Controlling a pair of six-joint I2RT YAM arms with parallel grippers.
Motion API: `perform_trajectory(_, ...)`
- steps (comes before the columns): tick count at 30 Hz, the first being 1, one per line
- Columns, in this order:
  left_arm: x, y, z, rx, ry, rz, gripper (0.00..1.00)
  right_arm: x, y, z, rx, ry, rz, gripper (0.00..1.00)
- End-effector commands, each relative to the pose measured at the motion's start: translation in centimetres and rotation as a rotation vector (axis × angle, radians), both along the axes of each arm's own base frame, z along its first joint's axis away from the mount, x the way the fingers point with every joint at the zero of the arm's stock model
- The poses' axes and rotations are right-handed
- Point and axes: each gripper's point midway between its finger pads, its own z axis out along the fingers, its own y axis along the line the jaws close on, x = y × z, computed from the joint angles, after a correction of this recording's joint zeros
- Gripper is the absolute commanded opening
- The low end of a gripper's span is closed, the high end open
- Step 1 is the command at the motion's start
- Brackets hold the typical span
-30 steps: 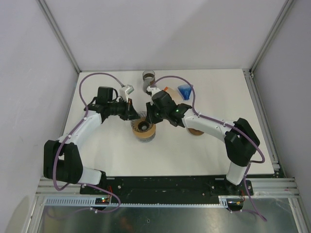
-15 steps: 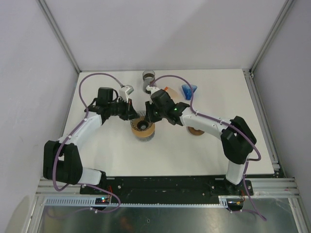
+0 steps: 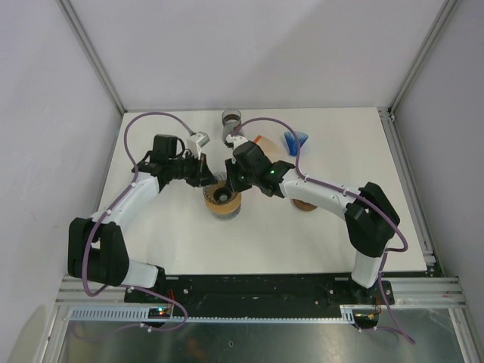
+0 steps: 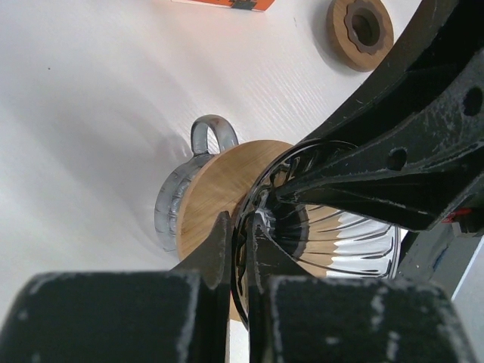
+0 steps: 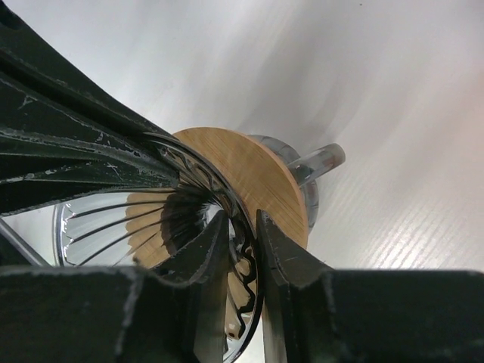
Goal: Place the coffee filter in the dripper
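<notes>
The dripper (image 3: 222, 201), a ribbed glass cone in a round wooden collar with a glass handle, stands mid-table. My left gripper (image 3: 209, 180) is shut on its rim from the left, the thin glass wall pinched between the fingers (image 4: 240, 227). From the right, my right gripper (image 3: 230, 182) is slightly open around the rim's opposite side, one finger inside the cone and one outside (image 5: 242, 227). The wooden collar (image 4: 215, 189) (image 5: 253, 170) shows in both wrist views. The coffee filter (image 3: 295, 141), blue and pleated, lies at the back right, away from both grippers.
A grey cup (image 3: 231, 119) stands at the back edge, and an orange flat piece (image 3: 259, 140) lies beside it. A brown wooden ring (image 3: 305, 204) (image 4: 360, 24) lies under the right forearm. Purple cables loop over both arms.
The right wrist has shifted slightly left and back, and the dripper has moved a little with it. Both grippers are still at the rim.
</notes>
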Motion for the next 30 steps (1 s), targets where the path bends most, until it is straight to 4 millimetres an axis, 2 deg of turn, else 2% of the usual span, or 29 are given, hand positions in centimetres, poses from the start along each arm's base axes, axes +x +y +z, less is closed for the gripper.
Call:
perform_trajectory(1,0.8,1.0,-2.1,0.15,-0.028,0.014,0.0,-2.1,0.7,2.4,-0.001,-0.063,0.057,0.28)
perform_trajectory(7,0.6,0.0,-1.4,0.146,-0.05,-0.015,0.0,-1.4,0.3,6.3,0.049,-0.139,0.047,0.44)
perform_trajectory(17,1.3,0.0,-1.3,0.157,-0.055,-0.002,0.01,-0.5,-1.2,9.8,0.075,-0.208,0.027,0.56)
perform_trajectory(18,1.5,0.1,-1.2,0.162,-0.059,0.004,0.03,-0.4,-1.4,10.1,0.075,-0.217,0.026,0.56)
perform_trajectory(21,2.2,0.6,-0.8,0.181,-0.077,0.034,0.19,0.0,-2.6,11.5,0.077,-0.252,0.008,0.57)
perform_trajectory(24,2.7,0.6,0.1,0.174,-0.097,0.045,0.3,0.6,-4.2,12.7,0.066,-0.289,-0.022,0.57)
perform_trajectory(30,3.3,0.2,3.0,0.143,-0.162,0.05,0.43,3.0,-10.0,14.2,0.047,-0.344,-0.127,0.54)
